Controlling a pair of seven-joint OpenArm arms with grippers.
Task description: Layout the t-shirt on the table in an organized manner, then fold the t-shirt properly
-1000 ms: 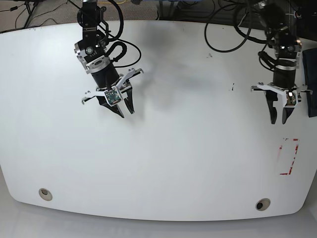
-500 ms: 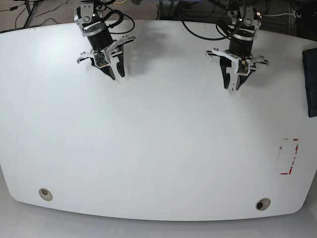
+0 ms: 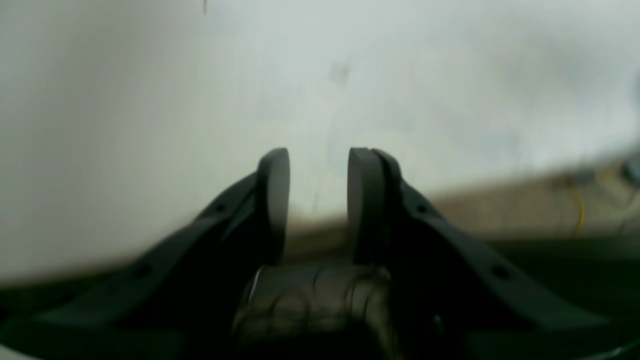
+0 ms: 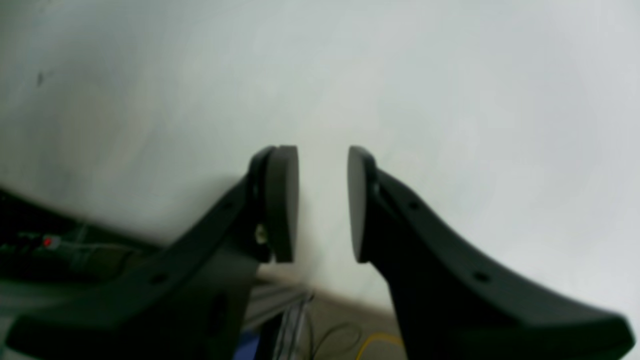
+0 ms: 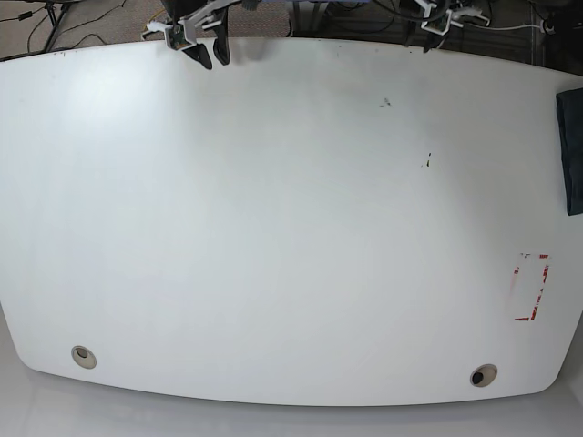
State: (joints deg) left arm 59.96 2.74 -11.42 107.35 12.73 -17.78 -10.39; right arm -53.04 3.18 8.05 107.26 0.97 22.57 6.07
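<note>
The dark navy t-shirt [image 5: 572,150] lies as a folded stack at the table's right edge, partly cut off by the base view's border. The glossy white table [image 5: 291,228] fills that view. My right gripper [image 5: 209,55] hangs over the far edge at top left, far from the cloth. In the right wrist view it [image 4: 322,205] is open with nothing between the pads. My left gripper [image 5: 444,23] is mostly cut off at top right. The left wrist view shows it [image 3: 318,205] open and empty above the table's far edge [image 3: 150,100].
Two round grommet holes [image 5: 84,356] [image 5: 483,374] sit near the front edge. A red-outlined rectangle [image 5: 531,288] marks the right side. Small dark specks [image 5: 385,102] [image 5: 426,162] dot the surface. Cables and floor lie beyond the far edge.
Both arms have drawn back from over the table to its far edge, almost out of the base view. Their jaw gaps look the same. The t-shirt has not moved.
</note>
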